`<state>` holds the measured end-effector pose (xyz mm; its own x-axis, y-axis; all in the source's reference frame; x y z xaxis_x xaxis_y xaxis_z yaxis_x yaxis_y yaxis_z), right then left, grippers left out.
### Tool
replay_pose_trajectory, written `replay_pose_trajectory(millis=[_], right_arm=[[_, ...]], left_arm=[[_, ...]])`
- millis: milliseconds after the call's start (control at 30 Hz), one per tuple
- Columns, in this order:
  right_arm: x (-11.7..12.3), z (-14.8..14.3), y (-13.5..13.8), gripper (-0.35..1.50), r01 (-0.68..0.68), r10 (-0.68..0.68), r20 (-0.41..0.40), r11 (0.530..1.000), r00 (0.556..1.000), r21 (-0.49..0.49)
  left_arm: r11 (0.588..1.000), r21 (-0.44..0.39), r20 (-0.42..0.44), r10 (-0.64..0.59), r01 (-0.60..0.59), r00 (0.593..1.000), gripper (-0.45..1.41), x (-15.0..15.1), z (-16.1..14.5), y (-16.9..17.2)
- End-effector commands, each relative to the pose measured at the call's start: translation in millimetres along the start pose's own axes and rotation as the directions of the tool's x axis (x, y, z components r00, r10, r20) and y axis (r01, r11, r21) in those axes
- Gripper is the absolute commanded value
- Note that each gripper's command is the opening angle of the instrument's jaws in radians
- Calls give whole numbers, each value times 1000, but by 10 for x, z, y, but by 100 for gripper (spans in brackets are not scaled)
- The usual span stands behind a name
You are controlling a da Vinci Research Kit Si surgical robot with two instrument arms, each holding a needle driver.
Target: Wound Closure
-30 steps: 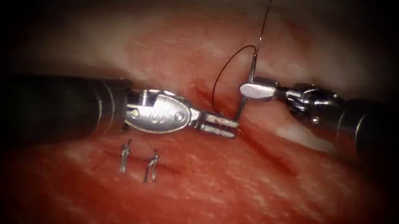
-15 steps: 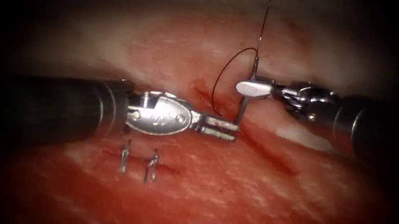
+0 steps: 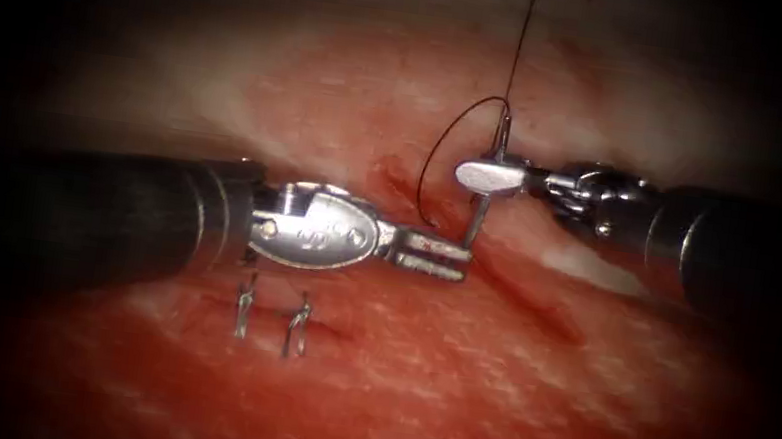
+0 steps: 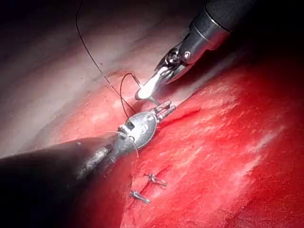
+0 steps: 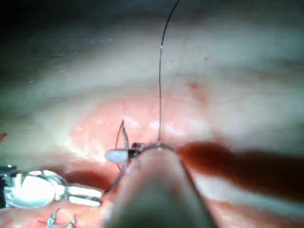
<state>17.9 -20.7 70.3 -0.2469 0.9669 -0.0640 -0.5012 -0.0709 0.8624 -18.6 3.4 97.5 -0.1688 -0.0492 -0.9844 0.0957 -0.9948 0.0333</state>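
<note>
My right tool (image 3: 466, 173) comes in from the right, its jaws shut on the curved needle (image 3: 479, 211) near its tail end. The needle stands almost upright, and its lower end reaches my left tool's jaw tips above the tissue (image 3: 489, 394). My left tool (image 3: 461, 261) lies flat over the cut, jaws closed on the needle's lower end. Dark thread (image 3: 522, 35) rises from the needle's tail, and a loop (image 3: 432, 154) curves down to the cut. The left wrist view shows both tools (image 4: 166, 108) (image 4: 142, 91). In the right wrist view the right tool (image 5: 116, 156) grips the needle (image 5: 124, 137).
Two finished stitches (image 3: 243, 306) (image 3: 299, 323) with short cut ends stand on the left, below the left tool's shaft (image 3: 109, 213). Red fluid lies along the cut and on the near tissue. The right tool's shaft (image 3: 749, 257) crosses the pale far tissue.
The right tool has shifted a little to the left with the needle still held. The left tool has dipped slightly and stays on the needle's lower end.
</note>
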Motion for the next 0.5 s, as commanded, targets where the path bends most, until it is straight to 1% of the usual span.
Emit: replay_pose_trajectory(millis=[33, 67, 100, 133, 333, 367, 400, 433, 467, 500], right_arm=[[-1, 10, 1, 76, 3, -3, 4, 1000, 1000, 1], [-2, 11, 1, 57, -20, 20, 4, 1000, 1000, 2], [-4, 11, 2, -12, -54, 54, 7, 999, 999, 5], [-5, 11, 2, -35, -65, 65, 6, 998, 998, 6], [-5, 11, 6, -35, -62, 62, 4, 998, 998, -1], [-5, 10, 6, -35, -62, 62, 5, 998, 998, -5], [-4, 9, 6, -35, -62, 62, 0, 998, 998, -11], [-3, 9, 7, -35, -63, 63, -5, 998, 998, -14], [-2, 8, 8, -35, -71, 71, -21, 997, 997, -20], [-1, 7, 8, -35, -61, 60, -34, 998, 998, -29]], left_arm=[[1000, -1, -1, -1, 1, 1000, -45, -5, 7, 2], [1000, -1, -1, -1, 1, 1000, -45, -5, 7, 2], [1000, -2, -3, -1, 1, 1000, -45, -5, 7, 2], [1000, -2, -4, -1, 1, 1000, -45, -5, 8, 2], [1000, -3, -4, -1, 1, 1000, -45, -5, 8, 2], [1000, -10, 0, -25, 25, 1000, -35, -5, 8, 2], [988, -15, -1, -151, 151, 989, 37, -4, 7, -1], [980, -18, -1, -199, 199, 980, 49, -4, 7, -2], [945, -13, -1, -328, 328, 945, 52, -3, 4, -7], [927, -6, 1, -374, 374, 928, 51, -2, 3, -9]])
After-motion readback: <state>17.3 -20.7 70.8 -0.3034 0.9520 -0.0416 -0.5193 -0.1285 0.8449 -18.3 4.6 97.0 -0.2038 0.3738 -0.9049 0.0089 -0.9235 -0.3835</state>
